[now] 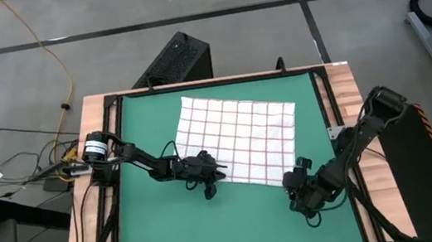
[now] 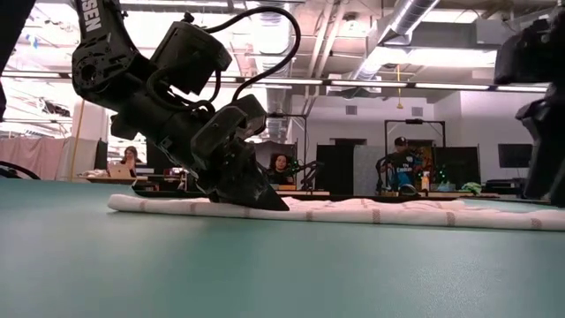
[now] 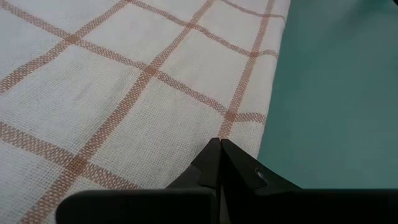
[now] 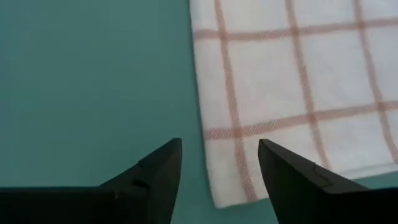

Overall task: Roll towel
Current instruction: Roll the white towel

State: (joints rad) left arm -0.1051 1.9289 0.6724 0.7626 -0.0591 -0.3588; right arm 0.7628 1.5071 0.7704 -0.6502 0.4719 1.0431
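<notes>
The white towel with red check lines [image 1: 239,139] lies spread flat on the green mat [image 1: 155,229], a little askew; it also shows in the low view [image 2: 397,212]. My left gripper [image 1: 219,171] is shut, slanting down, with its tips on the towel just inside its near edge, toward the near left corner [image 3: 221,143]. My right gripper [image 1: 299,170] is open at the towel's near right corner. In the right wrist view [image 4: 219,152] its two fingers stand on either side of that corner [image 4: 233,186], and I see no touch. My left gripper has its shut fingertips [image 3: 214,155] on the towel just inside its near edge [image 3: 249,118]. The fingers come slanting down from the table's left [image 2: 265,196]. The cloth around the tips lies flat on the mat. Whether any cloth is caught between the tips, I cannot tell.
Bare green mat runs along the near side and the left of the towel. A black rail and wooden border [image 1: 345,87] frame the mat. People sit in the room behind the table [image 2: 402,168].
</notes>
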